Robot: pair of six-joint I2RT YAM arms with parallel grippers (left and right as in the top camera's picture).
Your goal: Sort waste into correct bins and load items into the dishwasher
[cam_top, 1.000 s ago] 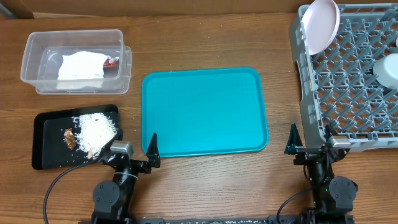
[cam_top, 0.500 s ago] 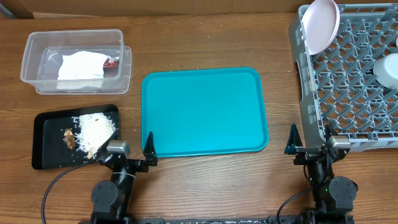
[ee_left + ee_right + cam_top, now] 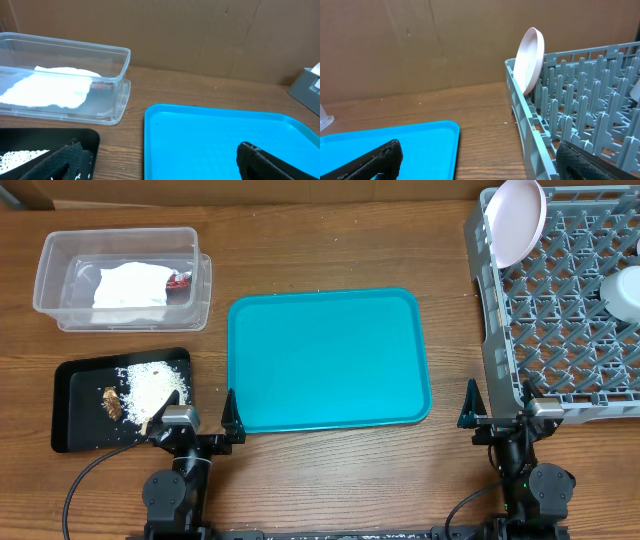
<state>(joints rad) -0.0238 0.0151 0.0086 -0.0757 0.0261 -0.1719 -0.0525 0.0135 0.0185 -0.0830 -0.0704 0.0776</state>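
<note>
The left gripper (image 3: 200, 406) is seen well above the near edge of the table (image 3: 330, 250), its fingers (image 3: 60, 161) spread wide with nothing caught between them. One fingertip is placed above the near right corner of the black tray (image 3: 75, 395), the other above the near left corner of the teal tray (image 3: 325, 360). On the black tray the rice grains (image 3: 150, 384) are heaped below and beyond that fingertip, not touched, and the brown lump (image 3: 111, 404) is set further left, apart from the claw. Well beyond, at the far left, the clear tub (image 3: 120, 235) is found, with the napkin (image 3: 128, 288) lying inside and the red-and-white wrapper (image 3: 180, 280) tucked against its right wall; from the left wrist the tub is seen ahead and to the left, far from the fingers. Over to the right gripper (image 3: 498, 406): it too is held open and empty, parked at the near left corner of the dish rack (image 3: 560, 310), one finger just outside the rack's wall, the other over its corner. A plate (image 3: 515, 220) is stood on edge at the rack's far left corner, well away from this claw, and a white dish (image 3: 625, 292) is glimpsed at the rack's right side, cut by the frame.
</note>
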